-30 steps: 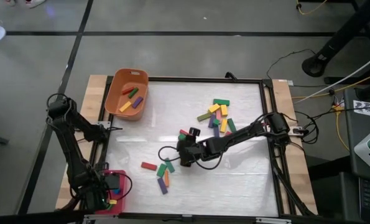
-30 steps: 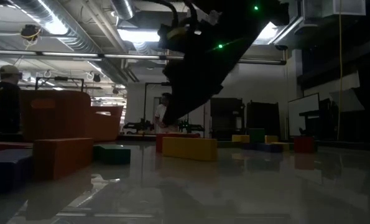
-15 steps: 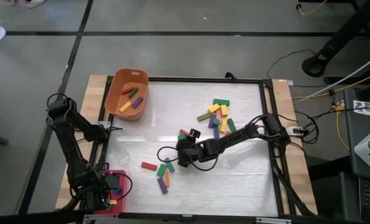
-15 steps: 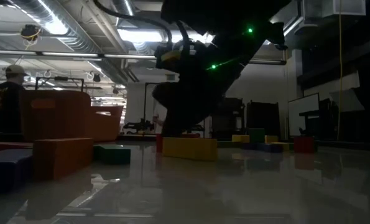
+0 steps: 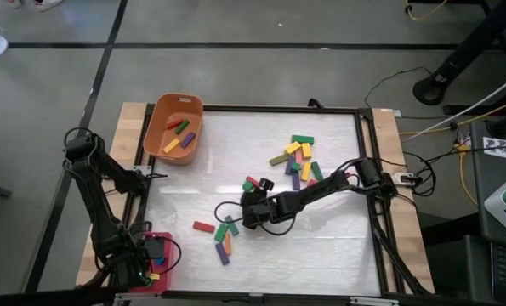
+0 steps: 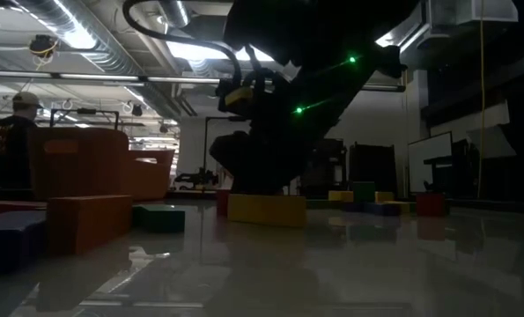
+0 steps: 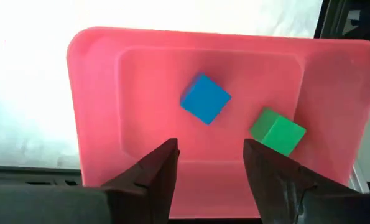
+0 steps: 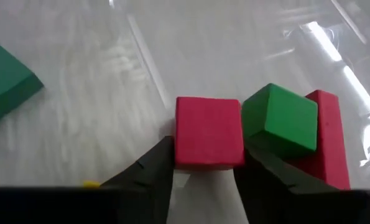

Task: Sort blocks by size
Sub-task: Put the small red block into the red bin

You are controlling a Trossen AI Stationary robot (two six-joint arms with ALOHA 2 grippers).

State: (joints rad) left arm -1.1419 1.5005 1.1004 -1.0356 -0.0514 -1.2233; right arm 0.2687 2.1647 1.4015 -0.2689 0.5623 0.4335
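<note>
While the glossy white table sheet (image 5: 321,246) shines under the room lights, I see a matte red cube (image 8: 208,132) with crisp square edges sitting on it, a green cube (image 8: 279,121) pressed against its side and a longer red bar (image 8: 329,138) just behind that. My right gripper (image 8: 203,163) is down at the table's middle, its two dark fingers straddling the red cube, both fingers at the cube's sides; I cannot tell whether they grip it yet. A flat green bar (image 8: 5,82) lies well apart, with bare sheet between. Most loose blocks (image 5: 297,160) cluster nearer the table's far right side, and a few more lie near the front. A smooth orange plastic tub (image 5: 173,129) holds several bars at the far left corner. My left gripper (image 7: 209,163) hovers parted and empty over a shallow pink-red plastic tray (image 7: 97,112) with rounded corners, where a blue cube (image 7: 205,99) and a second green cube (image 7: 277,130) rest apart.
</note>
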